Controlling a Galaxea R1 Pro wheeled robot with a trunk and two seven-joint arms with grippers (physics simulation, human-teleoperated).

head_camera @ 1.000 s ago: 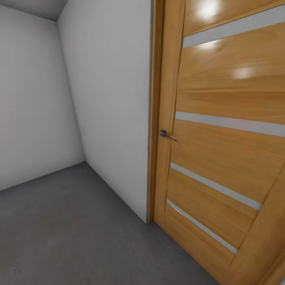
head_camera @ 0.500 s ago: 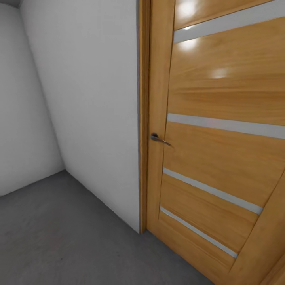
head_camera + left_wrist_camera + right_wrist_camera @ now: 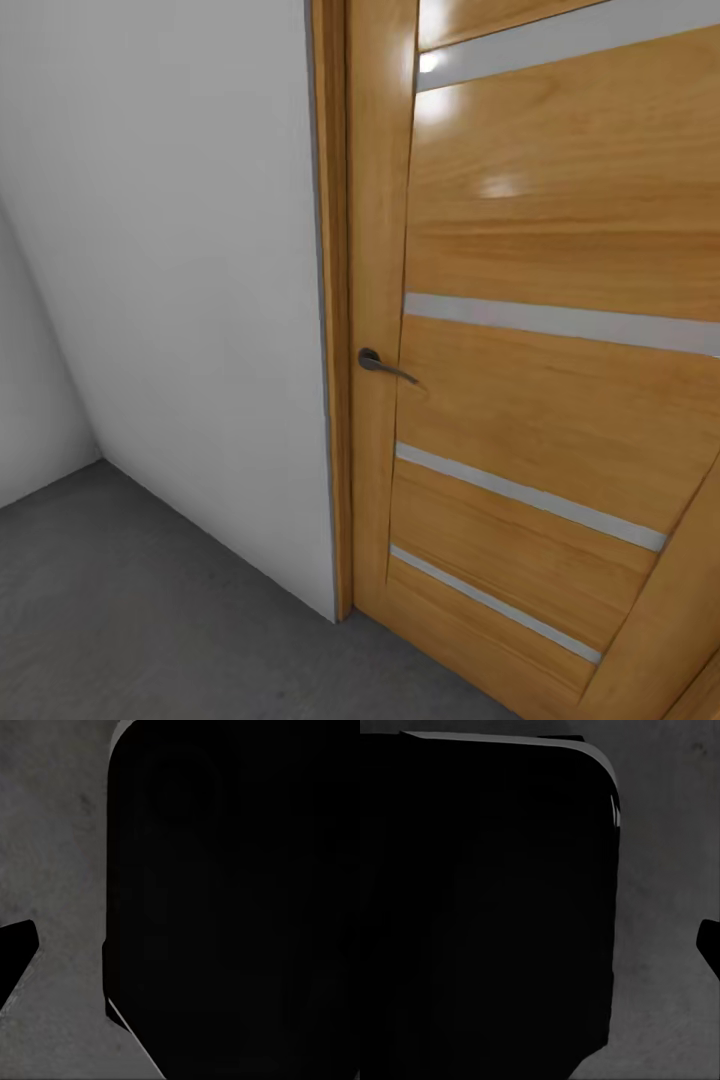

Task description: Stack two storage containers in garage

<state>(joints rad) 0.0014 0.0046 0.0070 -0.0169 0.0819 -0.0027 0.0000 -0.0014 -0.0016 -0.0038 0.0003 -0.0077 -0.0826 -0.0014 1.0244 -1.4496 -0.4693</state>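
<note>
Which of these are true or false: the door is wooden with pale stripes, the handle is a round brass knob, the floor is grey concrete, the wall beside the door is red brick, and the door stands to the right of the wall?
1. The door is wooden with pale horizontal stripes. True.
2. The door handle is a round brass knob. False: it is a dark metal lever.
3. The floor is dark grey concrete. True.
4. The wall beside the door is red brick. False: it is plain pale grey.
5. In the head view, the door stands to the right of the wall. True.
</note>
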